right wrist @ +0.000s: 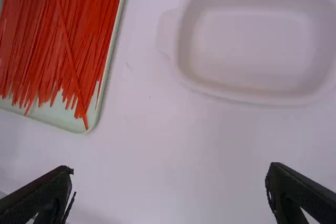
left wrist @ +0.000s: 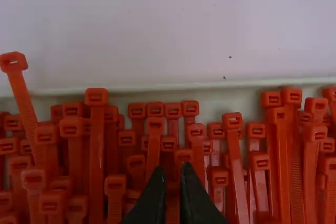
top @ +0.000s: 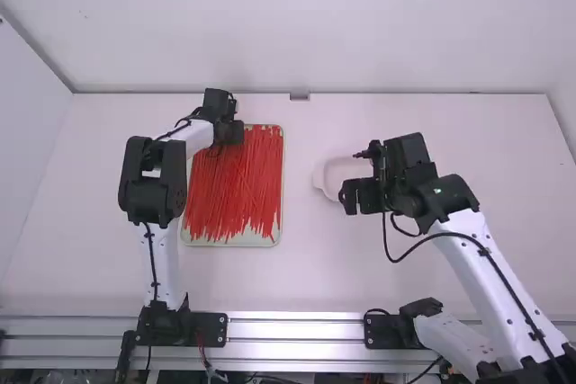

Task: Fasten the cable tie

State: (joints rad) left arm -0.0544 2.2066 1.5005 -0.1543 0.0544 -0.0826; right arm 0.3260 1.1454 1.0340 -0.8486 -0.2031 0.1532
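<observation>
A pale tray [top: 230, 238] left of the table's middle holds a thick layer of red cable ties [top: 238, 182]. My left gripper [top: 223, 132] is down at the tray's far edge. In the left wrist view its fingers [left wrist: 155, 192] are nearly together on the pile, at the head ends of the ties [left wrist: 152, 129], with one tie's strap [left wrist: 172, 205] pinched between them. My right gripper [top: 355, 195] hangs right of the tray, above the table, next to a white dish [top: 326, 175]. In the right wrist view the right gripper [right wrist: 170, 198] is wide open with nothing in it.
The white dish [right wrist: 252, 40] has nothing inside it and lies a short way right of the tray's rim [right wrist: 107, 103]. The tray's far rim [left wrist: 210, 86] lies just beyond the tie heads. Bare white table surrounds both.
</observation>
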